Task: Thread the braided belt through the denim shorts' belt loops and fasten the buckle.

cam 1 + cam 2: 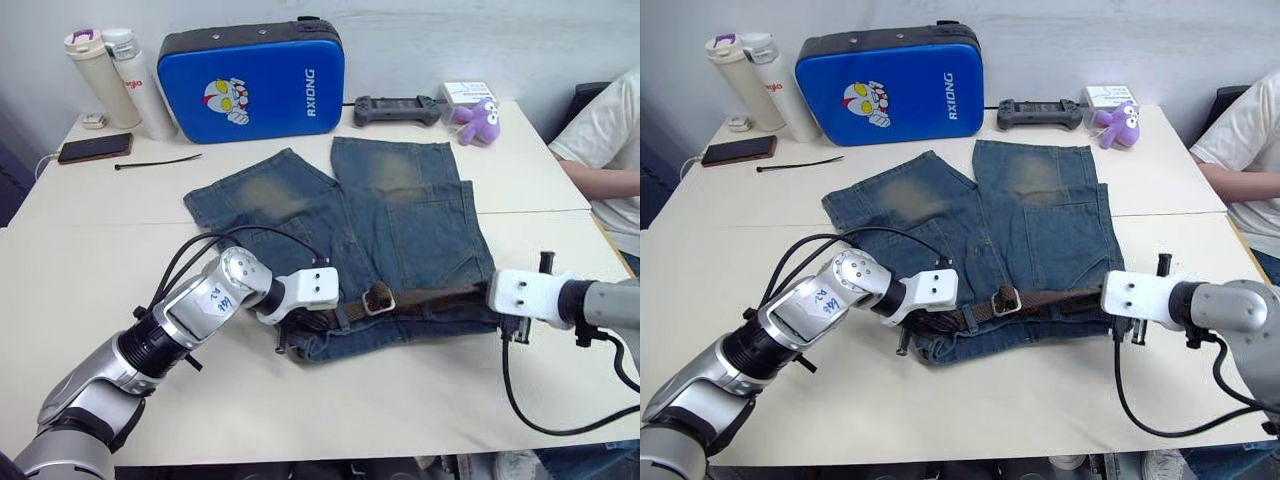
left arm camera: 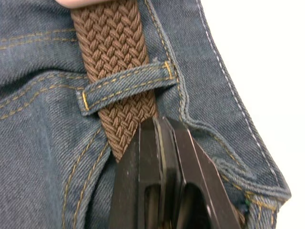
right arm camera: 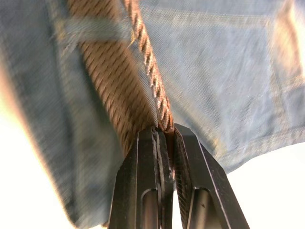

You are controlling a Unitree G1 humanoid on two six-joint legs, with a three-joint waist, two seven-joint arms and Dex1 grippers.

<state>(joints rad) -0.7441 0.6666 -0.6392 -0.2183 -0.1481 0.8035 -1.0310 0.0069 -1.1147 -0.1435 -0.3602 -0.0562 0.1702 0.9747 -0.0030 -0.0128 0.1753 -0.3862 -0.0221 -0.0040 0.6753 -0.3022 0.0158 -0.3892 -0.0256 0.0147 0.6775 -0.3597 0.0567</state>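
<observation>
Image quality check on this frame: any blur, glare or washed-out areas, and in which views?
Right wrist view: overexposed, the table blown out to white, the denim shorts pale and soft, the braided belt smeared along the near edge. Left wrist view: sharp on the belt weave and the belt loop; table at the side washed out. Head views: even lighting, soft shadows, no glare.

Brown braided belt (image 2: 114, 52); faded blue denim shorts (image 1: 400, 215), yellow stitching.

The denim shorts (image 1: 400, 220) are coarse, faded twill cloth with tan stitching. The braided belt (image 2: 116, 62) is rough woven brown cord, its buckle (image 1: 1006, 301) shiny metal. The tabletop (image 1: 100, 260) looks smooth and matt.
</observation>
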